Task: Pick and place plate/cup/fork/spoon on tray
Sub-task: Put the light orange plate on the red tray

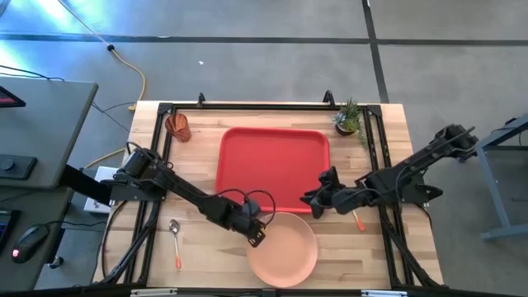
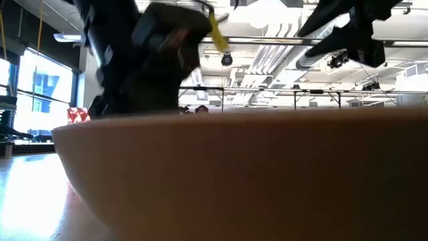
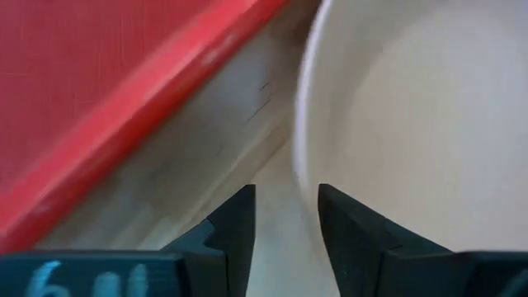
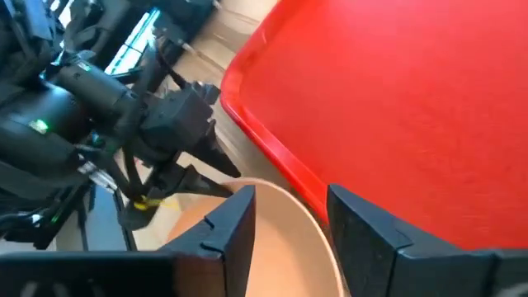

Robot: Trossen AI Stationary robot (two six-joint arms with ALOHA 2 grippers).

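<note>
The peach plate (image 1: 285,252) sits on the table near its near edge, just in front of the red tray (image 1: 272,161). My left gripper (image 1: 259,239) is open at the plate's left rim (image 3: 299,140), one finger on each side of it. My right gripper (image 1: 307,202) is open and empty above the plate's far rim (image 4: 285,202), by the tray's near right corner. The red-orange cup (image 1: 177,126) stands upright at the far left. The spoon (image 1: 175,239) lies at the near left. An orange handle (image 1: 358,220) shows under my right arm, its head hidden. My left gripper (image 3: 286,214) comes at the plate's left rim slanting down from the table's left, its fingers (image 3: 239,227) standing on either side of the rim. I cannot tell whether they touch it. The plate rests on the table.
A small green potted plant (image 1: 349,118) stands at the far right corner. A black frame (image 1: 247,106) runs along the table's edges. In the low view the plate (image 2: 234,174) fills the foreground and hides most of the table.
</note>
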